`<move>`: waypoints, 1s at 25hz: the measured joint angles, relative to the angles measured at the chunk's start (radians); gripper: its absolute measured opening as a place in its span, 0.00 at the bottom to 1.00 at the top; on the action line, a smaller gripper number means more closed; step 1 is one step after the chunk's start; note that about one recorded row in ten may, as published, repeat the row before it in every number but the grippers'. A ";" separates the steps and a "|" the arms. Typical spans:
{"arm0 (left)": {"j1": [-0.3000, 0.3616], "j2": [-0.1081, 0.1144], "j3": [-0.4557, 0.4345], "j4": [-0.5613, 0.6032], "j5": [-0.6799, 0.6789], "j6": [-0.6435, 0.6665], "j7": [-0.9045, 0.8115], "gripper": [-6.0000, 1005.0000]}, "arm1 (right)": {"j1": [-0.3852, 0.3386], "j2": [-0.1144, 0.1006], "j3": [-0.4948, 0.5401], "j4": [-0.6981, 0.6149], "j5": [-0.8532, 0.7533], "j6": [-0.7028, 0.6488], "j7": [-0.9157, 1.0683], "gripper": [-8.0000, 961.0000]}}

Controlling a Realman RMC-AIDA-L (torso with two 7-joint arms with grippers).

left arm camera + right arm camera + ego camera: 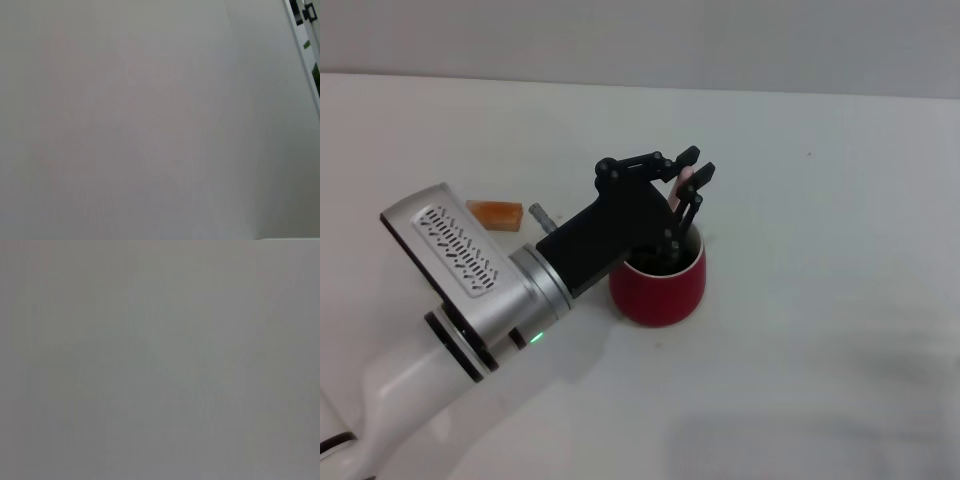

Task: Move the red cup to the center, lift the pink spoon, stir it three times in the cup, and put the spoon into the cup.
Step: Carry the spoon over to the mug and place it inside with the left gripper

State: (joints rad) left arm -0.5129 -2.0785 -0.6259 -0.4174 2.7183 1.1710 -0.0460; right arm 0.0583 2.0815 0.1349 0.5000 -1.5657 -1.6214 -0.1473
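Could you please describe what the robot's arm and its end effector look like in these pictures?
The left arm is glossy white, with a silver-grey block bearing a panel of slotted vents, silver rings and a small green light. Its left end effector is matte black, with a boxy body and thin linked fingers. The right arm is not visible.

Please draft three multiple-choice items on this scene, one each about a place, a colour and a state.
1. Where is the left hand?
A. Over the red cup
B. Resting beside the wooden block
C. Out of view

2. What colour is the spoon handle?
A. Blue
B. Pale pink
C. Black

3. What is the left hand doing?
A. Open and empty
B. Shut on the spoon
C. Shut on the block

Key: 1 A, the head view shows it above the cup's rim. 2 B, a pink strip shows between the fingers. 3 B, the fingers pinch the handle over the cup.
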 joint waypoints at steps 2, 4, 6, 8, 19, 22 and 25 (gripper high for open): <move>-0.010 0.000 0.000 0.000 0.000 -0.010 0.000 0.15 | 0.000 0.000 0.000 0.000 -0.001 0.000 0.000 0.01; -0.019 0.000 0.000 0.000 0.000 -0.013 0.000 0.15 | -0.001 0.000 0.000 0.000 -0.001 0.000 0.000 0.01; -0.027 0.000 0.001 -0.007 0.000 -0.022 -0.002 0.15 | -0.002 0.000 0.000 0.000 -0.001 0.000 0.000 0.01; -0.034 0.000 0.005 -0.014 0.000 -0.033 -0.006 0.15 | -0.003 0.000 0.000 0.000 -0.001 0.000 0.000 0.01; -0.036 0.000 0.061 -0.061 0.002 -0.063 -0.002 0.15 | -0.002 0.000 0.000 0.000 0.000 0.002 0.000 0.01; -0.021 0.000 0.071 -0.069 0.001 -0.063 -0.001 0.15 | 0.000 0.000 0.000 0.000 0.001 0.005 0.000 0.01; 0.008 0.000 0.067 -0.074 0.001 -0.058 0.004 0.15 | -0.001 0.001 0.000 0.000 0.001 0.008 0.000 0.01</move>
State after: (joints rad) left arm -0.5051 -2.0785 -0.5593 -0.4915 2.7194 1.1128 -0.0423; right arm 0.0570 2.0827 0.1350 0.5001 -1.5648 -1.6137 -0.1473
